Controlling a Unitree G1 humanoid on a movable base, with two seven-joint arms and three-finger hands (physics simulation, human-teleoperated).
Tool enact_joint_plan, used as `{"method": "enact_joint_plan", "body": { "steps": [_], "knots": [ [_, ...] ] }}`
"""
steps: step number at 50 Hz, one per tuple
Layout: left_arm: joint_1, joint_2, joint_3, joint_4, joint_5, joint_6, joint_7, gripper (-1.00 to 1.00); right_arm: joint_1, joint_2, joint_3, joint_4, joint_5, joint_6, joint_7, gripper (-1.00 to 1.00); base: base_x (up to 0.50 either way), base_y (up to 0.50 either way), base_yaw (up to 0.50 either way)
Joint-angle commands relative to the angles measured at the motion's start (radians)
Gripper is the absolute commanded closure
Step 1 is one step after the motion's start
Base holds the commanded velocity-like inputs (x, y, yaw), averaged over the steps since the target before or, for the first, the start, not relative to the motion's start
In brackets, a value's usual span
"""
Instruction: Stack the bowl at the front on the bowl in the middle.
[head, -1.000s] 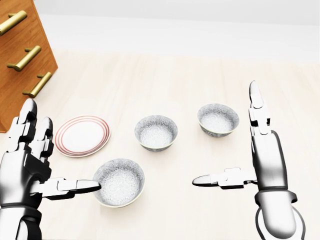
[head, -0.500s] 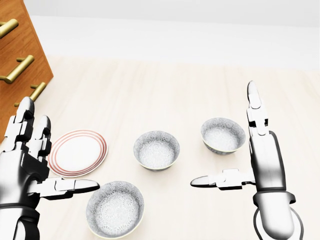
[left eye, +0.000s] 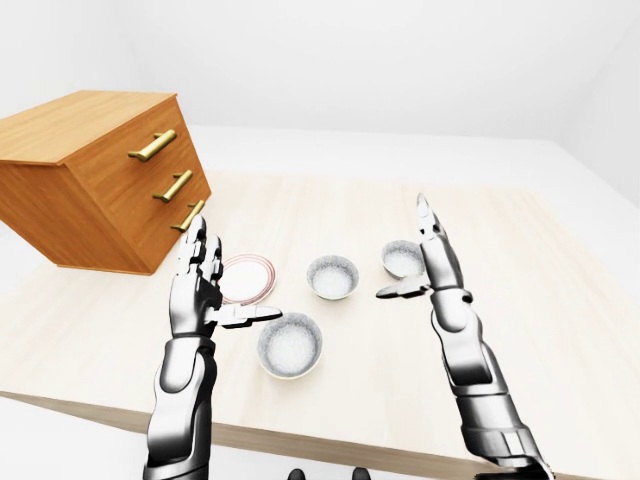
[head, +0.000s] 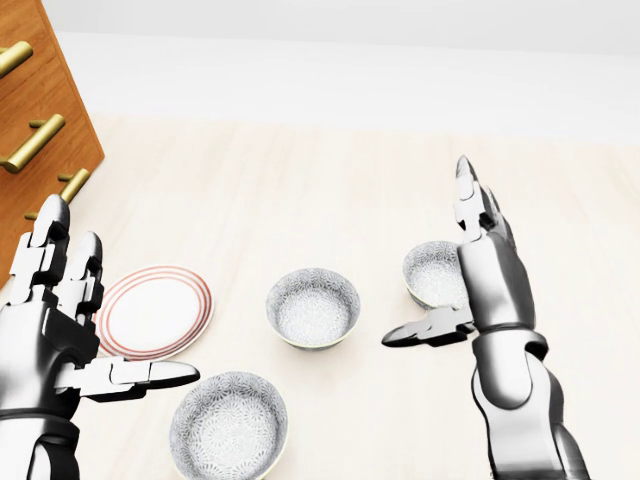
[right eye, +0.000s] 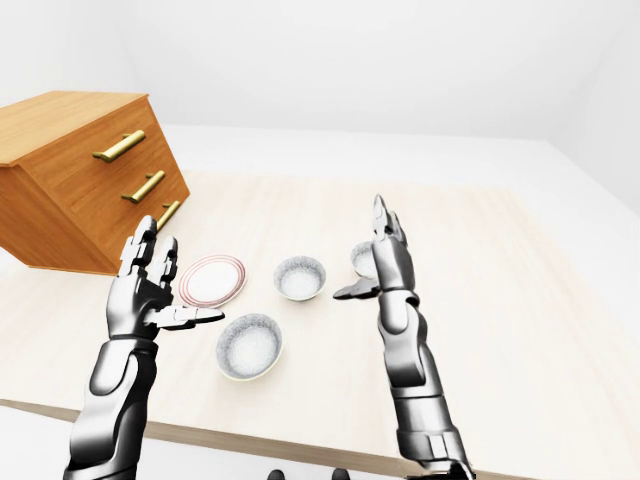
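The pale wooden worktop (head: 300, 170) carries everything. In the head view I place things from the grey patterned bowl in the middle (head: 313, 307).

Far up and left of it stands the orange-brown wooden chest of drawers with brass handles (left eye: 90, 180). The robot's left hand (head: 60, 330) hangs well to the left and a little below. Its fingers are spread upright and its thumb reaches out sideways, gripping nothing. The right hand (head: 480, 280) is raised to the right, palm flat and open, equally empty. It partly covers a second grey patterned bowl (head: 430, 270) there.

Directly left of the middle bowl lies the white round plate with red rings (head: 155, 310).

Below and left sits the front grey patterned bowl with a cream rim (head: 228, 425), apart from the middle one, upright and not yet lifted. The left thumb tip ends just beside its rim.

It looks like glazed ceramic, so I'd judge it rigid, fairly light, slick and apt to chip. The rim nearest the left hand seems the best hold, with the thumb inside and the fingers outside the wall.
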Motion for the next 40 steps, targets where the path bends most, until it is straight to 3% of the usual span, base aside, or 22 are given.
{"method": "enact_joint_plan", "body": {
  "steps": [1,7,14,28,40],
  "knots": [
    [0.000,0.001,0.002,0.000,-0.004,0.000,-0.004,-1.00,-0.327,-0.071,0.014,0.562,-0.229,0.000,-0.145,-1.00,0.00,0.00,0.00],
    [0.001,0.001,0.002,0.002,-0.005,0.000,-0.007,-1.00,-0.553,-0.101,0.031,1.003,-0.245,0.000,-0.238,-1.00,0.00,0.00,0.00],
    [0.001,0.001,-0.001,0.011,-0.002,0.000,-0.011,-1.00,-0.664,-0.100,0.045,1.225,-0.231,0.000,-0.241,-1.00,0.00,0.00,0.00],
    [-0.001,0.001,-0.005,0.026,0.001,0.000,-0.019,-1.00,-0.712,-0.095,0.042,1.314,-0.222,0.000,-0.145,-1.00,0.00,0.00,0.00],
    [0.006,-0.003,-0.013,0.029,0.009,0.000,-0.024,-1.00,-0.703,-0.062,0.077,1.322,-0.301,0.000,-0.094,-1.00,0.00,0.00,0.00]
  ]
}}
